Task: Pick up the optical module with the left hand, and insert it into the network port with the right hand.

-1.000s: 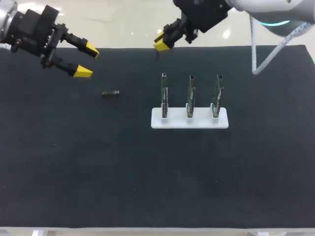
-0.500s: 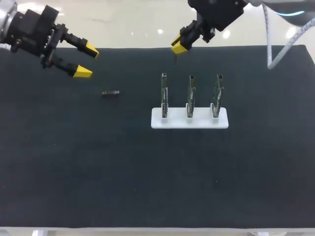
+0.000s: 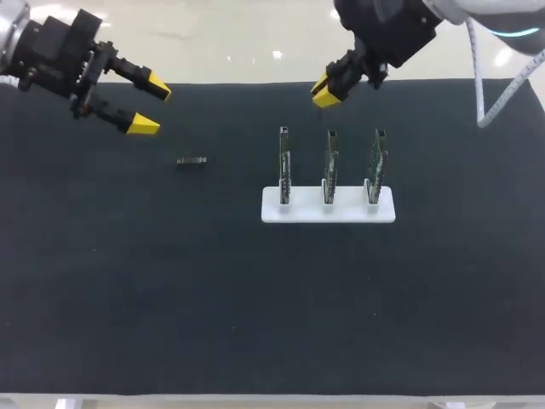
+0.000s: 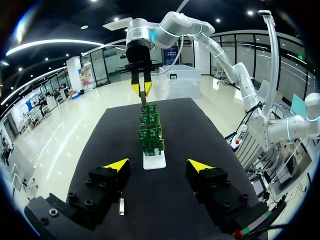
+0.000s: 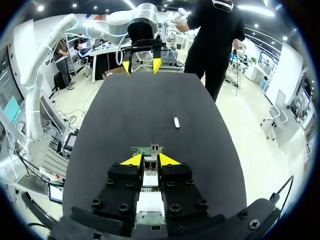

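— Module (image 3: 192, 160) position?
— Flat on table (image 3: 128, 281), below spread left hand (image 3: 152, 106), untouched.
— Handling?
— Judged light, rigid, slick; to be pinched across long sides. Right hand (image 3: 327, 92) pressed together, empty.

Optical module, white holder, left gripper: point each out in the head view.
optical module (image 3: 192, 161): head view, middle of its body.
white holder (image 3: 306, 212): head view, bare base between two boards.
left gripper (image 3: 152, 106): head view, midway between its yellow tips.
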{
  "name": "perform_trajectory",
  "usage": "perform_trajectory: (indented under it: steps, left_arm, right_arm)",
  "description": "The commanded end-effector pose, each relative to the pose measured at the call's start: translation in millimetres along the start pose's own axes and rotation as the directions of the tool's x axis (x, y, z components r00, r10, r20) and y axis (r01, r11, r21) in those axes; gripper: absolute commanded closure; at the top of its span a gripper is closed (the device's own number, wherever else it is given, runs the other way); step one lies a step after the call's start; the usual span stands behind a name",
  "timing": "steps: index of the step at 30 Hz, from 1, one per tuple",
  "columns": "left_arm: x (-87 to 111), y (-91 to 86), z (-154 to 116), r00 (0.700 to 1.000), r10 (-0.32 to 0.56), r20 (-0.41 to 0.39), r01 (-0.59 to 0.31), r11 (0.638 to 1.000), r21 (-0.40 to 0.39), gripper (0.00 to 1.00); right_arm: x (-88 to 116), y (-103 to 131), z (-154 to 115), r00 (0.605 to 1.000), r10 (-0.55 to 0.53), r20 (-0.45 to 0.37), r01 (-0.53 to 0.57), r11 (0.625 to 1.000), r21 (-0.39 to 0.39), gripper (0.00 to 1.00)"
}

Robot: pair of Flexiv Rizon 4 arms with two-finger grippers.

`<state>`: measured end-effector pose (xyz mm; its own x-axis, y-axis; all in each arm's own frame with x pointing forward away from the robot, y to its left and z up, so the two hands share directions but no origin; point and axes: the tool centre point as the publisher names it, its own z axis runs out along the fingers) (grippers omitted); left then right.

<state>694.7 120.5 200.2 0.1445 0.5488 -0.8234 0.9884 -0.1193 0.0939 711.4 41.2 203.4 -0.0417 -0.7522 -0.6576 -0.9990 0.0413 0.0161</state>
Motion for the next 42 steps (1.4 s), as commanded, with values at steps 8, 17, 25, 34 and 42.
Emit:
perform_trajectory:
  steps: [8, 17, 25, 34, 42]
  left_arm:
    - [0.0, 0.0, 0.0, 1.0, 0.0, -0.002, 0.0, 1.0, 0.0, 0.0]
    - [0.0, 0.0, 0.0, 1.0, 0.0, -0.002, 0.0, 1.0, 0.0, 0.0]
    - [0.0, 0.0, 0.0, 1.0, 0.0, -0.002, 0.0, 1.0, 0.0, 0.0]
    - [0.0, 0.0, 0.0, 1.0, 0.0, -0.002, 0.0, 1.0, 0.0, 0.0]
    - [0.0, 0.0, 0.0, 1.0, 0.0, -0.002, 0.0, 1.0, 0.0, 0.0]
  right_arm:
    - [14.3, -4.5, 1.6, 1.0, -0.015, 0.001, 0.015, 0.999, -0.029, 1.0]
    - [23.6, -5.4, 2.9, 1.0, -0.026, 0.004, 0.026, 0.999, -0.029, 1.0]
    - [27.9, -5.6, 3.9, 0.999, -0.04, 0.005, 0.04, 0.999, -0.032, 1.0]
    - [29.9, -9.0, 2.6, 0.999, -0.053, 0.004, 0.053, 0.998, -0.045, 1.0]
    - [29.9, -10.5, 5.8, 0.998, -0.059, 0.012, 0.06, 0.997, -0.046, 1.0]
